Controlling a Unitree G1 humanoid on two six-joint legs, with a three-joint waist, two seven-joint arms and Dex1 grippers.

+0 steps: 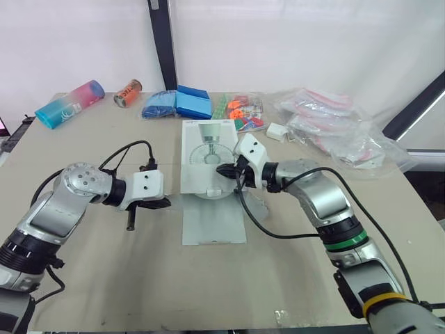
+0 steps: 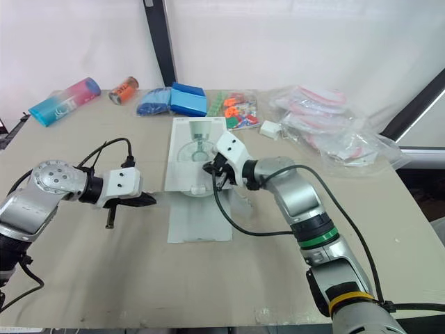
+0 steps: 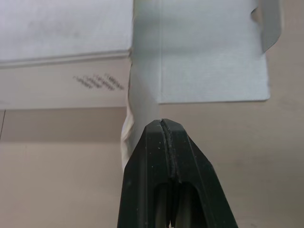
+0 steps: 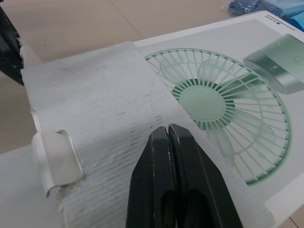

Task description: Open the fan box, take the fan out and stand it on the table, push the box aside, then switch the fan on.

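Nearest to us lies the bare front strip of the desk (image 1: 208,292), and just beyond it the long flap (image 1: 212,223) of the fan box (image 1: 201,142), folded out flat toward us. The fan box rests flat at the centre of the desk, printed face up, with its long axis running straight away from us and its opened end facing us. We see no fan outside it, so we judge that the fan is inside and that opening is the step in hand. The right gripper (image 1: 222,169) reaches in from the right over the near end of the printed face, its two fingers pressed together with nothing between them. The right wrist view shows them above a white ribbed flap face beside the fan picture, with a curl of tape (image 4: 54,159) at the flap's edge. We cannot confirm contact with the card. The left gripper (image 1: 165,202) is positioned just beside the box's near left corner, tips pointing at the box, fingers likewise closed and empty. The left gripper is therefore the nearer one. We judge that the later pull on the fan must follow the long axis: the fan has to come out toward us, over the flap.
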